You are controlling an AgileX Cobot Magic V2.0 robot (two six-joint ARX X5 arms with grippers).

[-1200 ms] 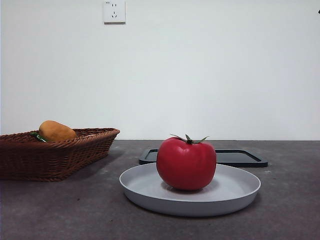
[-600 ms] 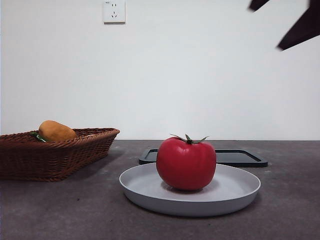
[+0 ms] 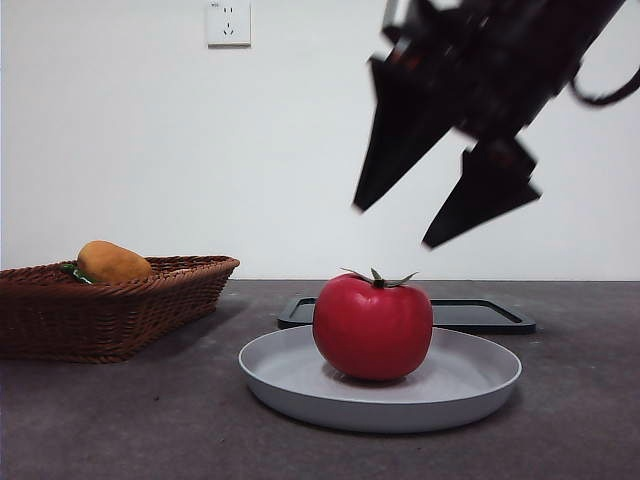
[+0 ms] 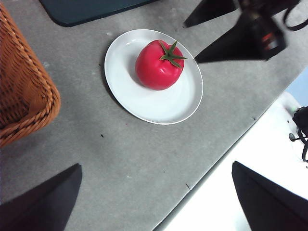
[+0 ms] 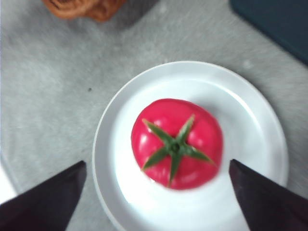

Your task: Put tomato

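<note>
The red tomato (image 3: 372, 328) with its green calyx sits upright in the middle of a grey plate (image 3: 470, 385). My right gripper (image 3: 392, 227) hangs open just above the tomato, slightly to its right, touching nothing. In the right wrist view the tomato (image 5: 177, 143) lies on the plate (image 5: 250, 115) between my open right gripper's (image 5: 157, 162) jaws. My left gripper (image 4: 156, 164) is open and empty, high over the table's front edge. Its view shows the tomato (image 4: 159, 65), the plate (image 4: 154, 108) and the right gripper (image 4: 190, 43) beside the tomato.
A brown wicker basket (image 3: 110, 305) stands at the left with an orange-brown potato-like item (image 3: 112, 262) in it. A flat black tray (image 3: 480, 315) lies behind the plate. A wall socket (image 3: 228, 22) is high on the white wall.
The right arm has come down from the top right corner and now hangs open above the tomato. The tomato, plate and basket have not moved.
</note>
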